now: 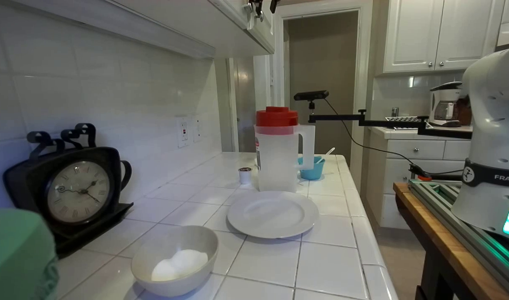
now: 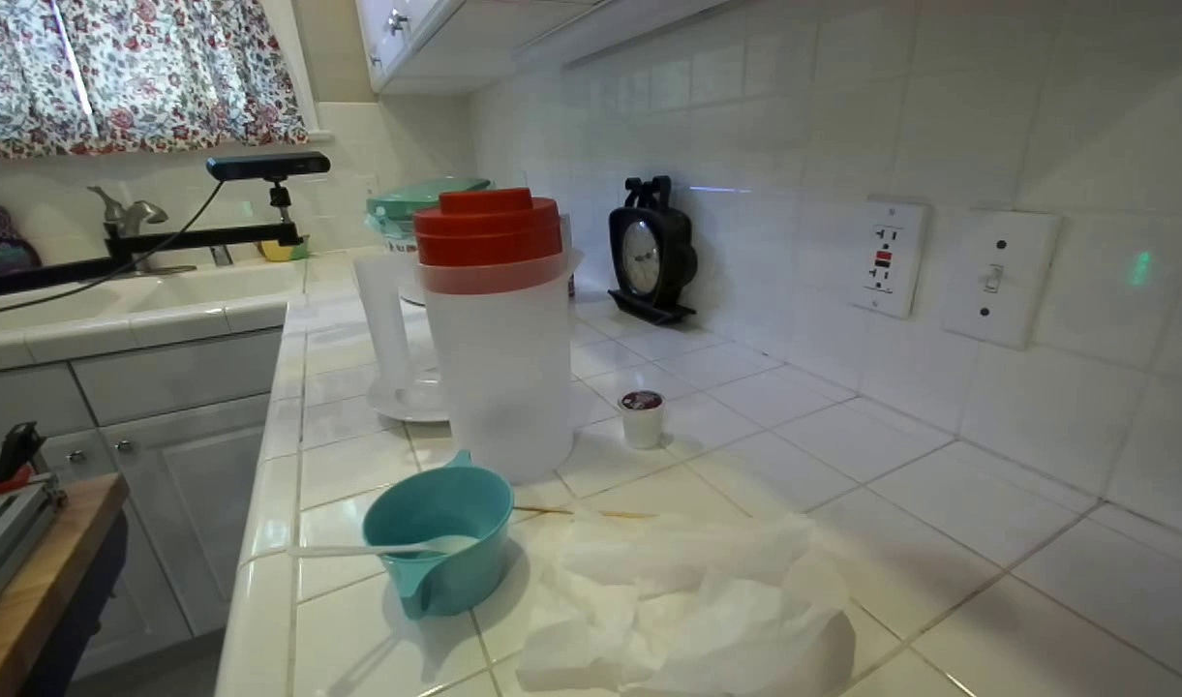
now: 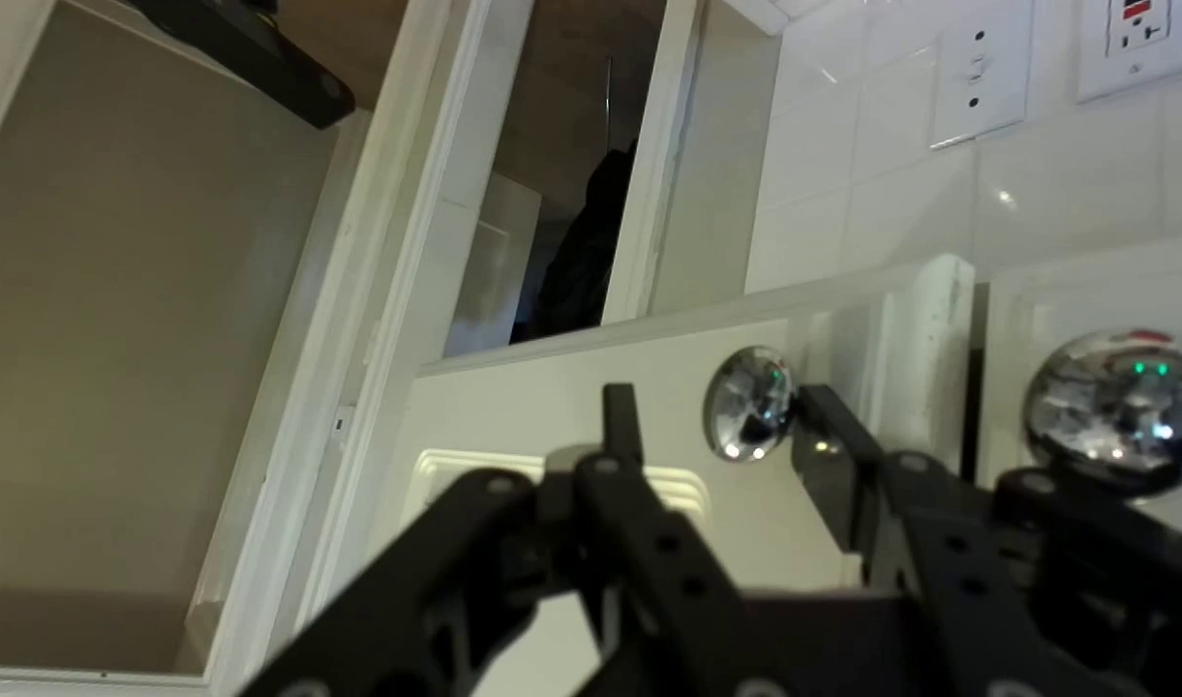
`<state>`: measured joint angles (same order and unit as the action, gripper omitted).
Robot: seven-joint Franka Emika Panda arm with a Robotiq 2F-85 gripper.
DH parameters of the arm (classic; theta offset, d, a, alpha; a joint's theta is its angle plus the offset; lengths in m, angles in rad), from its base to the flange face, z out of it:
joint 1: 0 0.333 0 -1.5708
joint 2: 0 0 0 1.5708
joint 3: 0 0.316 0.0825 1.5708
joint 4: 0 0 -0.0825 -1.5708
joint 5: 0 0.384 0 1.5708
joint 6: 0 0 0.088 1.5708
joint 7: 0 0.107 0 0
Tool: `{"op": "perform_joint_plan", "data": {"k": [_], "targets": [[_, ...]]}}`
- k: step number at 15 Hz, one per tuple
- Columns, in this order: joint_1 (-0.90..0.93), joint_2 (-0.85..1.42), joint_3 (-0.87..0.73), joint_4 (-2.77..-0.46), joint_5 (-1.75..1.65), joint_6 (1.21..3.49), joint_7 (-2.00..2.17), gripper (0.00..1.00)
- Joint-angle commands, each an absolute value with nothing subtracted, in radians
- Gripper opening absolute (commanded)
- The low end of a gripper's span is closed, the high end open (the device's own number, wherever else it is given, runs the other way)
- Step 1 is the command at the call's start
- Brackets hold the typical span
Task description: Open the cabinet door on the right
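The cabinet door (image 3: pixel 532 416) is white with a recessed panel. A round shiny metal knob (image 3: pixel 748 403) sits near its lower corner. Its thick edge shows beside a narrow dark gap; it may stand slightly ajar, but I cannot tell for sure. My gripper (image 3: pixel 715 392) is open in the wrist view. The knob lies between the fingertips, against or very near the right one and apart from the left one. In an exterior view the door (image 1: pixel 266 35) is mostly edge-on at the top, with the black gripper tips (image 1: pixel 266 6) partly cut off beside the knobs.
A neighbouring door's knob (image 3: pixel 1120 411) is close to the right finger. Below the cabinet (image 1: pixel 229 39), a pitcher (image 1: pixel 277 158), plate (image 1: pixel 273 214), bowl (image 1: pixel 175 260), clock (image 1: pixel 79 191) and blue cup (image 2: pixel 440 537) stand on the counter. A camera on an arm (image 1: pixel 311 96) stands beyond the pitcher.
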<state>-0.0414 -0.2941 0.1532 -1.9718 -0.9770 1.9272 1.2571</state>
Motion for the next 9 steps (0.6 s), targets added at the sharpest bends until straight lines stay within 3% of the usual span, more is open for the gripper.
{"op": "perform_joint_plan", "data": {"k": [1,4,6,8,9], "targets": [[-0.026,-0.274,0.128,-1.957,-0.994,1.944,1.28,0.51],[-0.026,-0.277,0.119,-1.963,-0.995,1.96,1.279,0.6],[-0.027,-0.271,0.115,-1.961,-0.993,1.964,1.283,0.57],[-0.027,-0.27,0.116,-1.962,-0.994,1.957,1.285,0.41],[-0.026,-0.269,0.117,-1.963,-0.992,1.963,1.287,0.24]]}}
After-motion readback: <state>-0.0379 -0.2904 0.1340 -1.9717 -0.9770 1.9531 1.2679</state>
